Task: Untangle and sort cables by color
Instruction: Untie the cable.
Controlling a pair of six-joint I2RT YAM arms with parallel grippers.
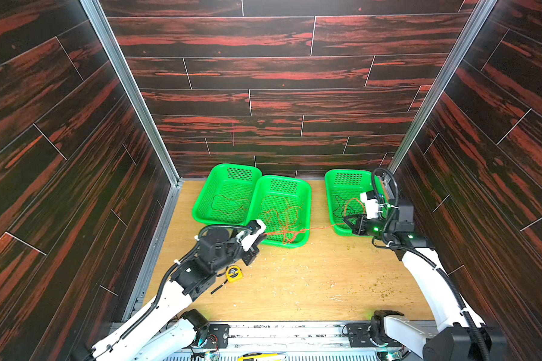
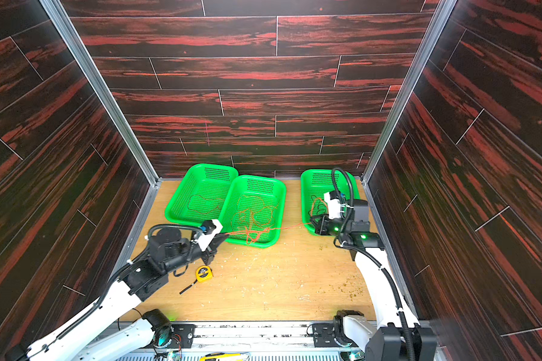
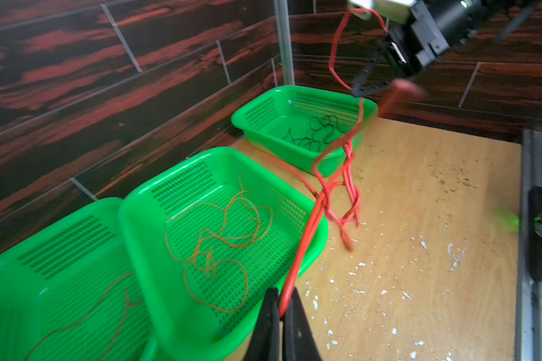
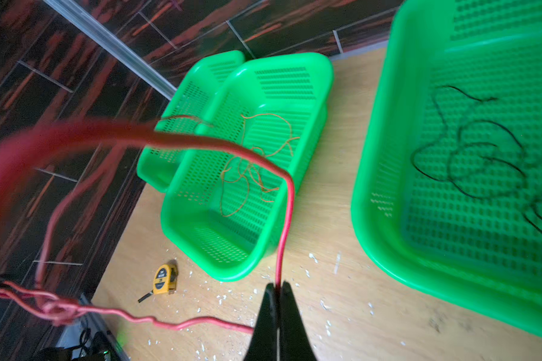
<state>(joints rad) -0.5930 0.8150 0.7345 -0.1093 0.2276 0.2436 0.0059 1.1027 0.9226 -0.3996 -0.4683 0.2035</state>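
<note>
Both top views show the thin red plastic-sheathed cable (image 1: pixel 315 229) strung taut above the wooden tabletop (image 1: pixel 294 281). The left gripper (image 1: pixel 262 235) holds one end beside the middle green mesh plastic basket (image 1: pixel 309 200), and the right gripper (image 1: pixel 348 220) holds the other at the right-hand green mesh basket (image 1: pixel 328 200).

Left wrist view: our jaws are pinched shut on the cable, and a twisted knot (image 3: pixel 346 193) hangs midway (somewhat blurred).

Right wrist view: the same firm pinch, with the knot off to one side.

Pulling harder would likely tighten it. We'd do better to let slack in, then regrip beside the knot and tease one loop free. The leftmost green mesh basket (image 1: pixel 201 206) looks like red's home.
</note>
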